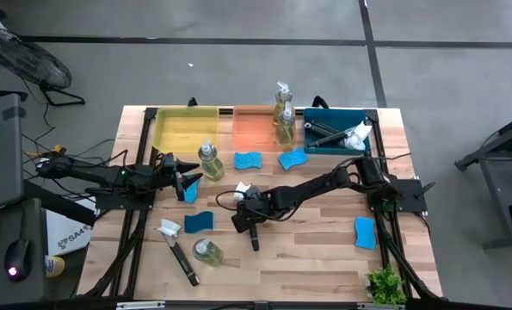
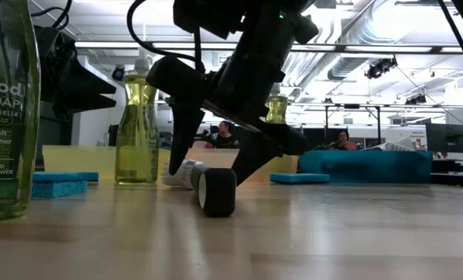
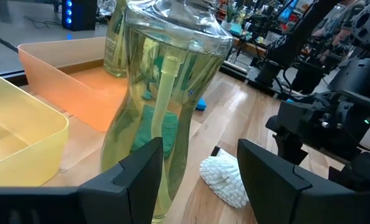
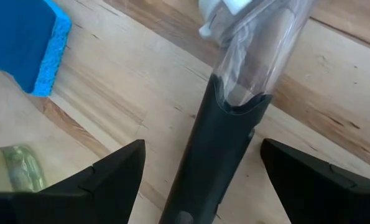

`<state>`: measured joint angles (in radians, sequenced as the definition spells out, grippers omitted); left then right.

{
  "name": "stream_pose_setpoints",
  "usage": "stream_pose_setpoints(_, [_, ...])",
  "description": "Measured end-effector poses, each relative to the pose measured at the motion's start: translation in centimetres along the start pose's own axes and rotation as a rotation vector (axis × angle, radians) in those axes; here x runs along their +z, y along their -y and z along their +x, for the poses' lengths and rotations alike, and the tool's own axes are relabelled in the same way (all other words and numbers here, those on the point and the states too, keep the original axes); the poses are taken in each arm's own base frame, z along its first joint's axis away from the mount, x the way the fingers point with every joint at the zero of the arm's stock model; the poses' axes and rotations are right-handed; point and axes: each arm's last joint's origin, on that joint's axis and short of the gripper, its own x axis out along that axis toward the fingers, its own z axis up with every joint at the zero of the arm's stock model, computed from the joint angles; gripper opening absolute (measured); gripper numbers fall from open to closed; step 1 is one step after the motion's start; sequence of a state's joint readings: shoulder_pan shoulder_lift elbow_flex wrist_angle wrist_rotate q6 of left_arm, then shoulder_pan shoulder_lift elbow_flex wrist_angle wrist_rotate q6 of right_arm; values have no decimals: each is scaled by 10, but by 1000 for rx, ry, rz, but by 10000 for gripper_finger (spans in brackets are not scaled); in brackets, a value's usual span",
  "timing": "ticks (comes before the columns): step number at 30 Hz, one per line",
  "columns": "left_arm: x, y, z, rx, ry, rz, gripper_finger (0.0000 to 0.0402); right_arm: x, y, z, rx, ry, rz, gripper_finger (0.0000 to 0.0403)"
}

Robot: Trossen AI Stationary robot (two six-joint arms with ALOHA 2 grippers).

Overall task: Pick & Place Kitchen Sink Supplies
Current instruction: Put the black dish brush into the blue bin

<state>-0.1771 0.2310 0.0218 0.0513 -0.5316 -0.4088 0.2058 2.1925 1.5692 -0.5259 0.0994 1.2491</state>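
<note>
The right tool (image 1: 250,226) hangs with fingers apart astride the dish brush (image 4: 219,149) lying mid-tabletop (image 1: 324,250); it should lower squarely and clamp the dark handle. The left tool (image 1: 187,179), also spread, waits beside a soap bottle (image 1: 208,161).

Overhead, table-level, two wrist cameras; all share table (image 1: 316,250).

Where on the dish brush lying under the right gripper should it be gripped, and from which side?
Grip the dish brush on its dark handle, coming straight down from above. It lies flat on the table, and the handle is a slim, straight bar that open fingers can straddle across its width. The right gripper hangs open over it, one finger on each side.
</note>
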Motion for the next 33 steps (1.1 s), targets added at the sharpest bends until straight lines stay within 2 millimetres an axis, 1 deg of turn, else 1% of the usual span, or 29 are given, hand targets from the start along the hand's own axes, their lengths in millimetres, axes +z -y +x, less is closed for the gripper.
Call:
stream_pose_setpoints(8, [0, 0, 0, 1, 0, 0, 202, -3, 8, 1, -87, -25, -10, 318])
stream_pose_setpoints(23, [0, 0, 0, 0, 0, 0, 202, -14, 29, -5, -286, -193, -43, 318])
stream_pose_setpoints(29, [0, 0, 0, 0, 0, 0, 202, -17, 32, -7, -304, -288, -25, 318])
stream_pose_setpoints(33, [0, 0, 0, 0, 0, 0, 202, -18, 33, -7, -313, -299, 0, 302])
